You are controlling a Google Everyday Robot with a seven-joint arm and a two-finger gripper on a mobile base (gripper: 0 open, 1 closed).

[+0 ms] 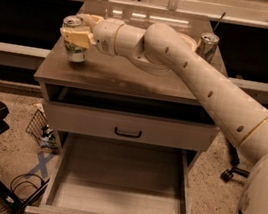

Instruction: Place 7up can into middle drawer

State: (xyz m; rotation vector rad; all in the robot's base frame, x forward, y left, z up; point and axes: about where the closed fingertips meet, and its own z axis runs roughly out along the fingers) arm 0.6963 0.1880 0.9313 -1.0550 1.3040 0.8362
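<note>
The 7up can (76, 52) is pinched in our hand (75, 35) near the left edge of the counter (128, 76), so we judge it grasped and must next lower it into the open middle drawer (120, 190).

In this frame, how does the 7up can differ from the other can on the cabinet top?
The 7up can is at the left of the cabinet top, held in the gripper; the other can stands free at the right rear. The 7up can shows a white and green label; the other can looks plain silver, partly hidden behind the arm. Both have silver tops.
</note>
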